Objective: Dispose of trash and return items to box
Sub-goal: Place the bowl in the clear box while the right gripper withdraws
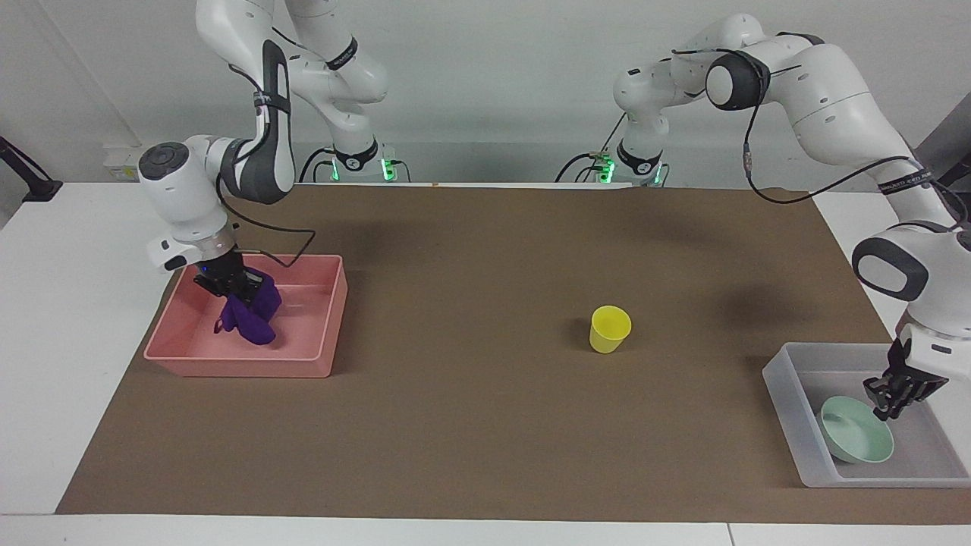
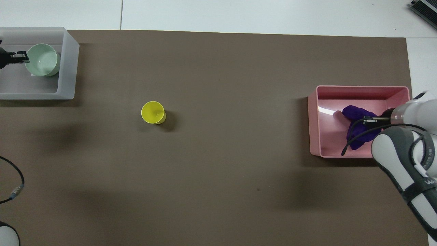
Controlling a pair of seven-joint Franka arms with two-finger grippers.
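Observation:
My right gripper (image 1: 239, 292) is shut on the deep-purple rag (image 1: 252, 320) and is low inside the pink tray (image 1: 235, 368); the rag hangs down to the tray floor. In the overhead view the rag (image 2: 355, 135) lies under the right gripper (image 2: 368, 119) in the pink tray (image 2: 312, 119). My left gripper (image 1: 884, 409) is opening to let go of the rim of the mint-green bowl (image 1: 853, 434), which sits tilted inside the translucent box (image 1: 789, 409). Overhead, the bowl (image 2: 42, 61) is in the box (image 2: 66, 65) beside the left gripper (image 2: 24, 57). The yellow cup (image 1: 609, 328) stands upright on the mat, untouched.
A brown mat (image 1: 470, 425) covers the table between the pink tray at the right arm's end and the box at the left arm's end. The yellow cup (image 2: 153, 112) stands on it, closer to the box.

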